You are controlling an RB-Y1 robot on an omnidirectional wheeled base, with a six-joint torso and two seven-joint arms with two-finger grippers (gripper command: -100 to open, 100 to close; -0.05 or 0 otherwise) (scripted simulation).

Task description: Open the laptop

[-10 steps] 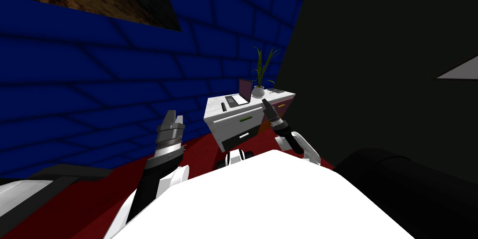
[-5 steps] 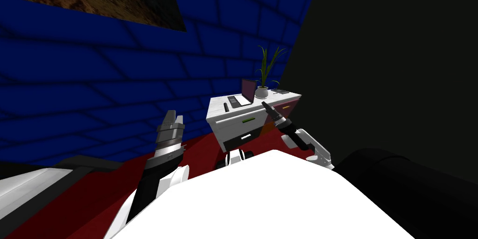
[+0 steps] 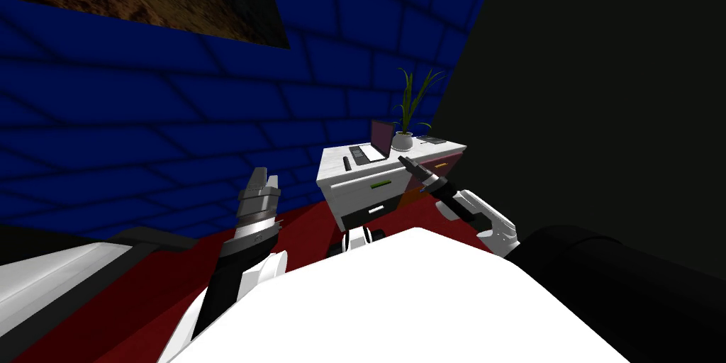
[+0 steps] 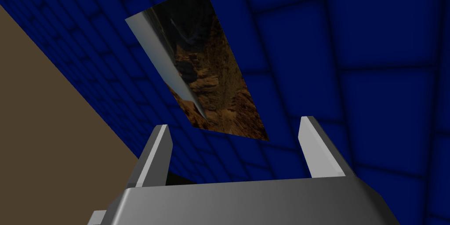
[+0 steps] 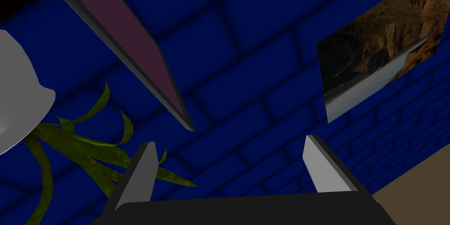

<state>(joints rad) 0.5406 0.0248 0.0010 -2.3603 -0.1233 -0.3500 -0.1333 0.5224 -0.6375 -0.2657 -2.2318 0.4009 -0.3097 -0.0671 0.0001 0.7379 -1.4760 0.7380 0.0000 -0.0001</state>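
Idling raised, the left gripper [image 4: 235,123] has fingers apart; the right gripper [image 5: 229,142], likewise apart, hovers before the desk [image 3: 332,162]. On it the laptop [image 3: 381,140] stands, lid [image 5: 132,46] partly up, beside the plant [image 3: 403,141]: hook the lid's top edge and push back gently.

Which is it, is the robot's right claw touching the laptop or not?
Apart. In the right wrist view the open right gripper stops short of the laptop, with blue wall showing between the lid's corner and both fingers.
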